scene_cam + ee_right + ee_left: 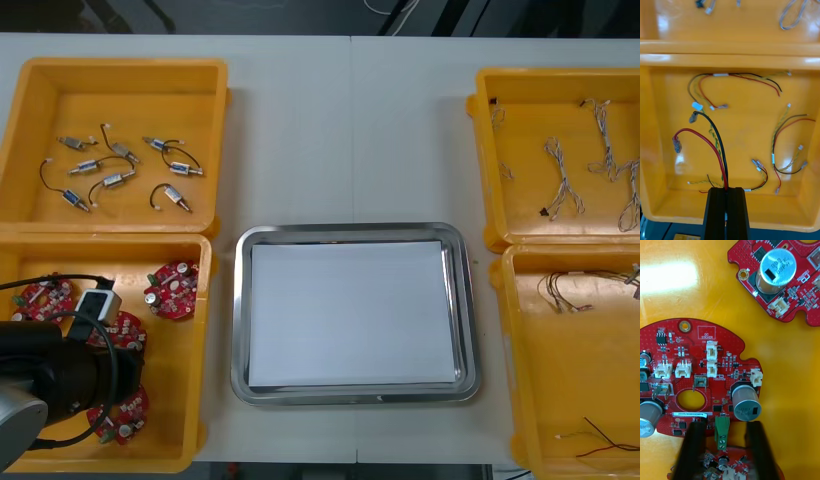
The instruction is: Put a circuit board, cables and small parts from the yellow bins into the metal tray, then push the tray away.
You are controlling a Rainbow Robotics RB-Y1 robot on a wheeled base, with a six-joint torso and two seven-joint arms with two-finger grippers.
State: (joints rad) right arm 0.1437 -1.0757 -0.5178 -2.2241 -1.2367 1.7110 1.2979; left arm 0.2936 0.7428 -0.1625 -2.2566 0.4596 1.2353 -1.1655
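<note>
Left jaws stand wide astride a circuit board [696, 352]; closing could snag the neighbouring board [726, 468]; right jaws pinch a red and black cable [723, 168], which may slip.

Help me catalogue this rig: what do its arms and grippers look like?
The left arm is a black cylinder on a grey segment, with looping black cables and a small grey box on top. The left gripper and right gripper have flat, black, slab-like fingers.

Four yellow bins [120, 66], one metal tray [355, 231], four red circuit boards [172, 288], eight small metal parts [115, 180].
</note>
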